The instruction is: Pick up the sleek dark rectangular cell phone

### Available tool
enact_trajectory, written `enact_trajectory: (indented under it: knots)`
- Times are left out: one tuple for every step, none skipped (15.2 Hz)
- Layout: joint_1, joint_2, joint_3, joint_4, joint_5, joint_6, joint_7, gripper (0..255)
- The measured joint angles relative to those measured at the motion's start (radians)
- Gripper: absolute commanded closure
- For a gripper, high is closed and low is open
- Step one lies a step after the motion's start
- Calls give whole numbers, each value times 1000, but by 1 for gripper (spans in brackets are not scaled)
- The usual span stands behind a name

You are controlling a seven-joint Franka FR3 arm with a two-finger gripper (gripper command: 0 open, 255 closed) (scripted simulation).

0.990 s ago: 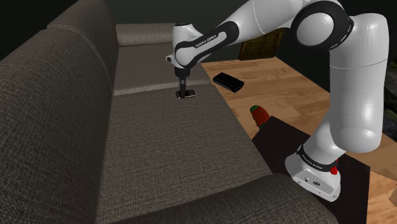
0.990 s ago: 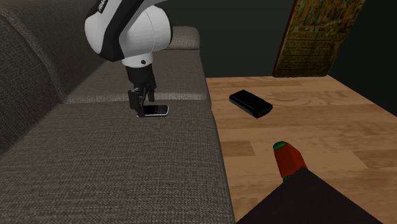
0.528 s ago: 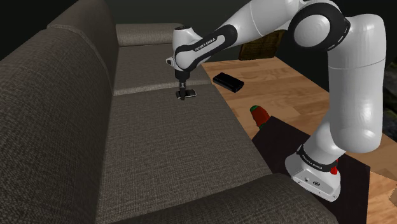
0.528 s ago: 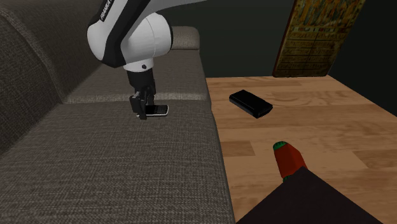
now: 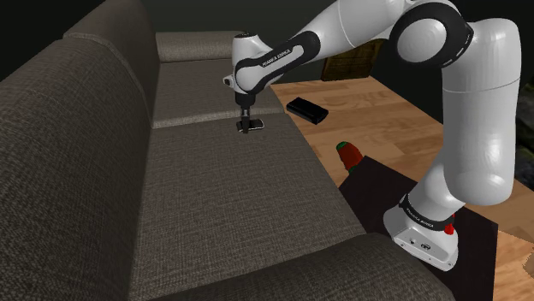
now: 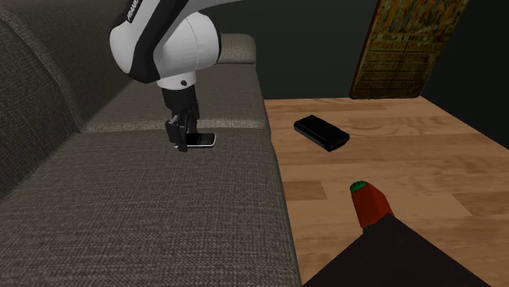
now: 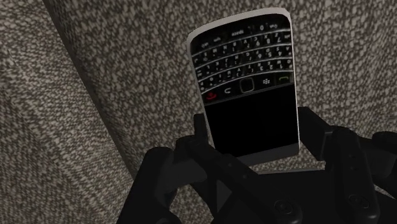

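Note:
The cell phone is black with a silver rim, a small keypad and a dark screen. It lies flat at the sofa seat, near the seam between two cushions and close to the seat's front edge. My black gripper points straight down onto it and is shut on the phone's screen end, one finger on each long side. From the shoulder view the phone pokes out from under the gripper. In the second exterior view the phone sticks out toward the floor side of the gripper.
A dark grey fabric sofa spans the left of both exterior views. On the wood floor lie a flat black box and a red object with a green tip. A patterned panel leans on the far wall. The dark stand sits by the arm's base.
The fingers stood apart around the phone a second ago and have closed on it. The arm and the phone have hardly shifted.

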Motion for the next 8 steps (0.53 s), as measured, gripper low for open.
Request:
enact_trajectory:
  knots:
    - [-1, -6, 0, 3, 0, -9, -1, 255]
    - [-2, -13, 0, 5, 1, -17, -2, 255]
    - [-2, -15, 0, 13, 1, -28, -2, 255]
    - [-2, -25, 0, 9, 1, -35, -1, 255]
    - [-1, -31, 0, 17, 1, -48, 0, 255]
    - [-1, -39, 1, 19, 1, -58, 0, 255]
    - [-1, -45, 1, 25, 1, -70, 0, 255]
    - [-2, -47, 1, 33, 1, -80, -1, 255]
